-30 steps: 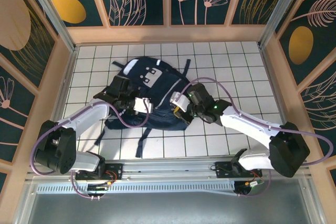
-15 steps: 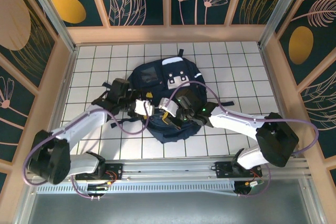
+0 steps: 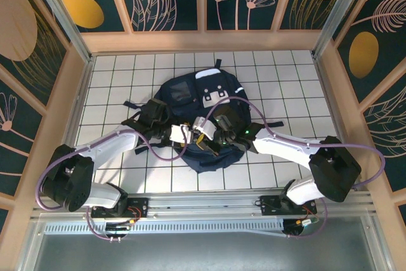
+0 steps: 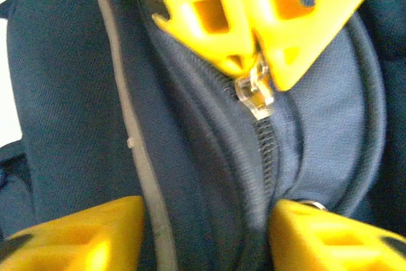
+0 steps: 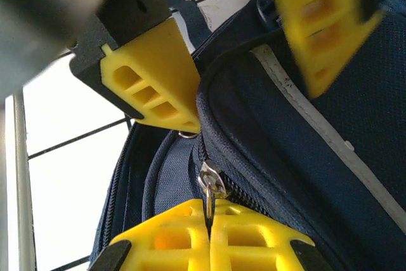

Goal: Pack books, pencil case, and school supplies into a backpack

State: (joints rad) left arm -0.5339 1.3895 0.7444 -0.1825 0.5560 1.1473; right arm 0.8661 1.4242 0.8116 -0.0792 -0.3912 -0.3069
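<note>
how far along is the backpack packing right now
Done: hard to judge, since the backpack hides its contents; a stretch of zipper teeth looks meshed. In hand: the right end effector is shut on the zipper pull, and the left end effector stands open astride the backpack beside it. Left: finishing the zipper run; how much remains I cannot tell.

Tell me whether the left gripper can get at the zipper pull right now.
Probably not: the right gripper is shut on the zipper pull, covering its tab. The left gripper stands open just short of it, astride the zipper track of the backpack.
</note>
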